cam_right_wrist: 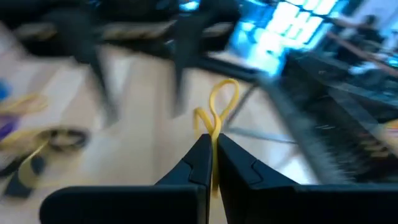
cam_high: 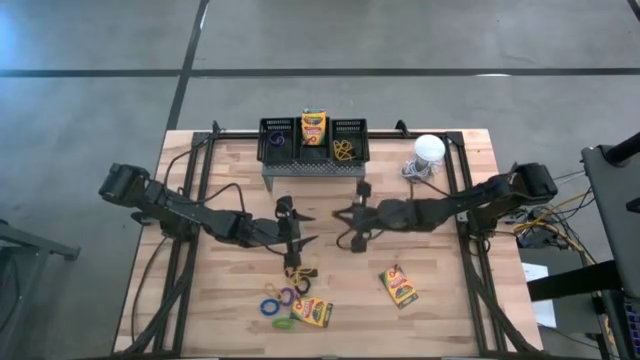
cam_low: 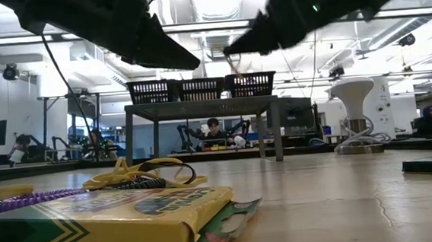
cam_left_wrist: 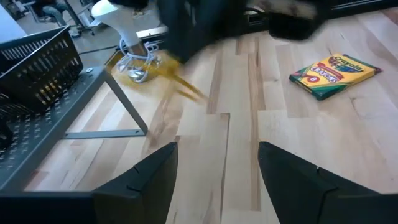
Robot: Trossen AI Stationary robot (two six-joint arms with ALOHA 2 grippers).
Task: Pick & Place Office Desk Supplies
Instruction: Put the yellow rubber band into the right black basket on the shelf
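One yellow loop [cam_right_wrist: 217, 112] pinched between right tool [cam_right_wrist: 212, 163] tips.

Bright ceiling strip lights [cam_low: 194, 27] glare in the low view; both wrist views smear with motion blur; tabletop [cam_high: 450, 320] evenly lit.

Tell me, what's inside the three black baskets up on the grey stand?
The middle mesh bin holds a crayon box standing up. The left bin has a purple loop, and the right bin has yellow loops. Anything under those is hidden.
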